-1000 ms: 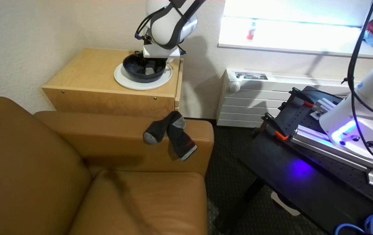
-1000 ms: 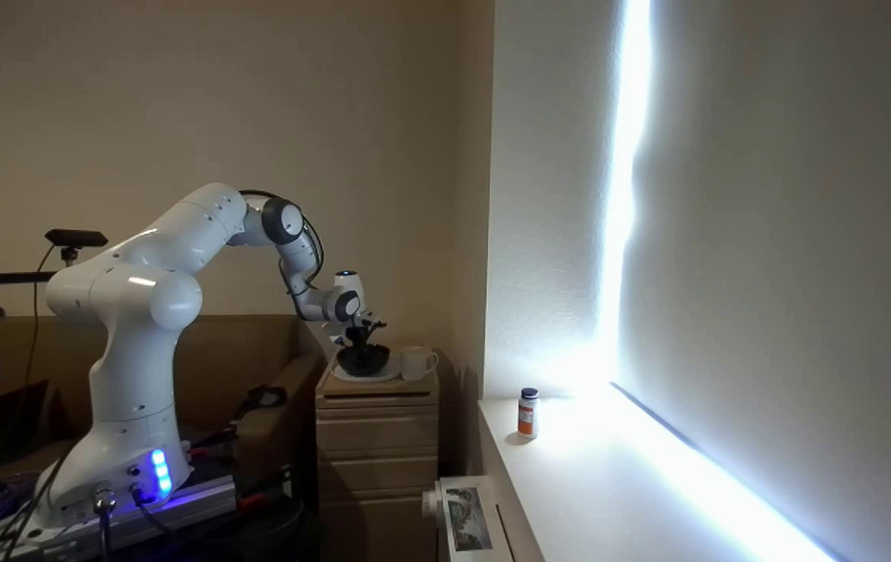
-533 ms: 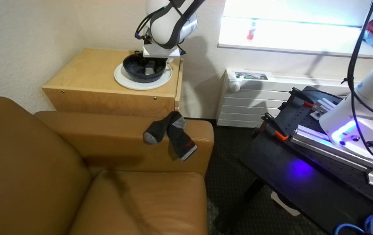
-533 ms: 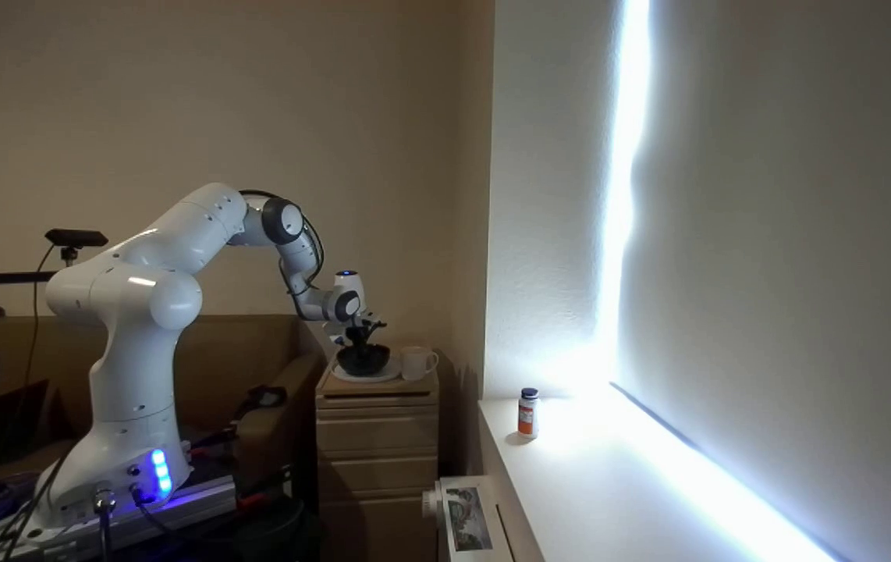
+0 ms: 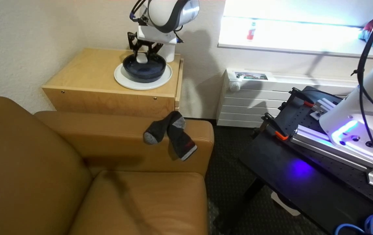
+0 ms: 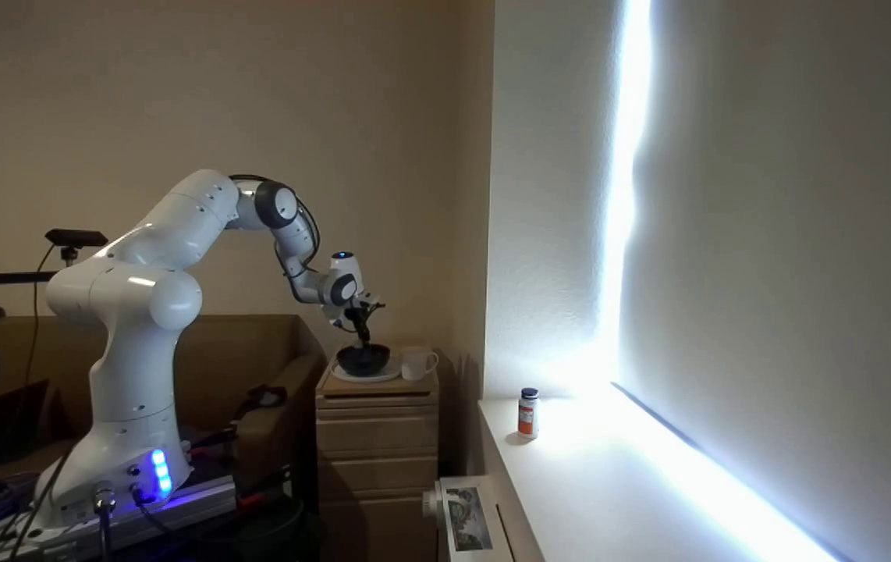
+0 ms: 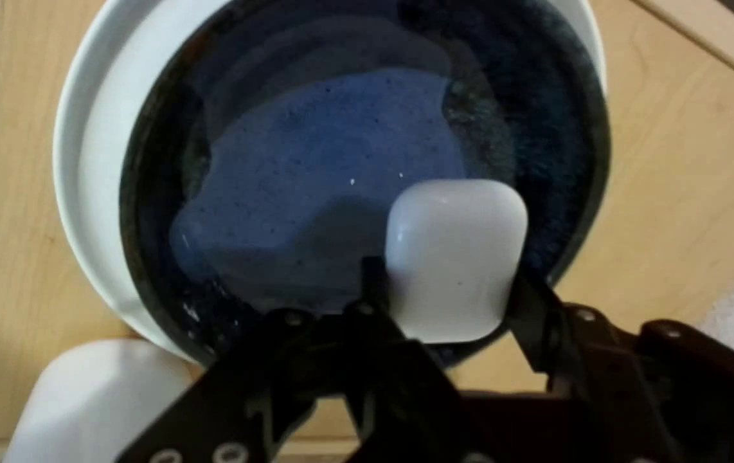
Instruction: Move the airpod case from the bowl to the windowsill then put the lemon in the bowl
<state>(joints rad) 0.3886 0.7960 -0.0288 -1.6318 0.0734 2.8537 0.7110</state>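
Gripper [image 7: 450, 289]: fingers clenched on the AirPods case [image 7: 460, 247]
AirPods case: held over the dark blue bowl [image 7: 335, 135], between four and five o'clock from its middle in the wrist view
Bowl: on a white plate [image 7: 98, 170]
White mug [image 6: 414, 364]: at three o'clock from the bowl in an exterior view
Windowsill [image 5: 291, 42]: between two and three o'clock from the bowl in an exterior view, bottle [image 5: 251, 31] standing on it

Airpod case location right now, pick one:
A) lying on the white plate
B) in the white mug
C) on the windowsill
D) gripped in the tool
D: the wrist view shows the airpod case pinched in the tool, its jaws closed against both sides, with the dark bowl underneath.
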